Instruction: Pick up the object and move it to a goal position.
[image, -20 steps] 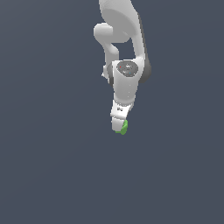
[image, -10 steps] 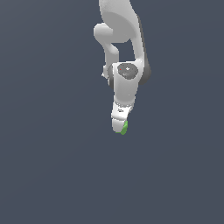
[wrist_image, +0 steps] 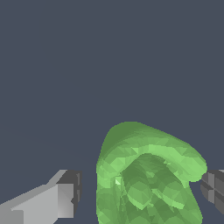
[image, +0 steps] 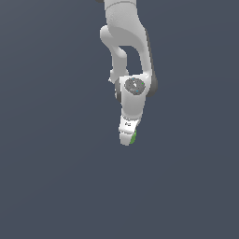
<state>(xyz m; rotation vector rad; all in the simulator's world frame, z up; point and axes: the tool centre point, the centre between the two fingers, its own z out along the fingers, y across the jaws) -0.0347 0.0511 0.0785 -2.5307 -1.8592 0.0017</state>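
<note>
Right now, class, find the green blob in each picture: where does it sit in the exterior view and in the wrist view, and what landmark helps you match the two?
Exterior view: the green blob is a small speck at the tip of the white gripper, near the picture's middle.
Wrist view: the green blob looms large between the two fingers, one each side.
Shared landmark: the gripper's fingers flanking the blob.

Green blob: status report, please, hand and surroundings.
Hand open, fingers either side of green blob. One finger clearly apart from it. Nothing else in the way.

The object [wrist_image: 146,179] sits between the jaws, nearer one
</note>
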